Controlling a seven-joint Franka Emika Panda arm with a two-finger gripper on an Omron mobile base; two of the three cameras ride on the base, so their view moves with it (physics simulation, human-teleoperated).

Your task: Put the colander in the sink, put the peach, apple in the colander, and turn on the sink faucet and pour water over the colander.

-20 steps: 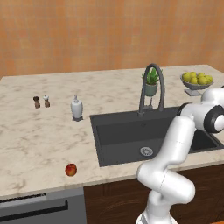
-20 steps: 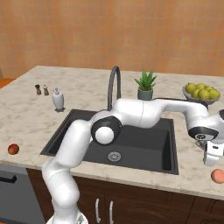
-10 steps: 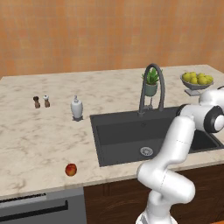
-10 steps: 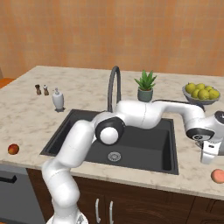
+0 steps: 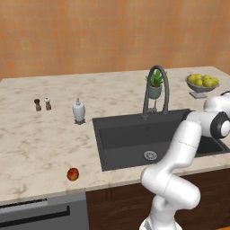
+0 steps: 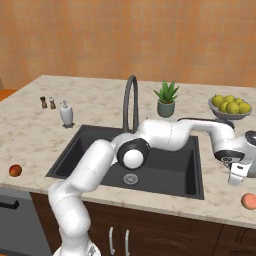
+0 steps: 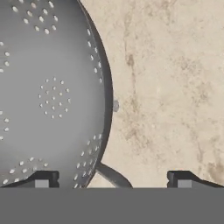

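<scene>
In the hand view the colander [image 7: 48, 96] is a shiny perforated bowl filling the left side, resting on the marble counter. My gripper [image 7: 113, 180] is open and straddles the colander's right rim and a small handle, one fingertip [image 7: 41, 179] over the bowl and the other over bare counter. In the right base view the gripper [image 6: 236, 175] hangs low over the counter right of the sink [image 6: 80, 150]. The peach [image 6: 248, 201] lies just in front of it. The apple [image 5: 72, 174] sits on the counter's front left, and shows as the apple [image 6: 15, 170] too. The sink faucet [image 5: 155, 87] arches over the basin.
A grey footed dish of lemons [image 6: 230, 106] stands behind the gripper. A potted plant [image 6: 166, 100] sits beside the faucet. A soap bottle [image 5: 79, 111] and two small shakers [image 5: 42, 104] stand left of the sink. My arm stretches across the basin.
The hand has shifted only slightly above the counter right of the sink. The jaws remain wide, and the fruit has not moved.
</scene>
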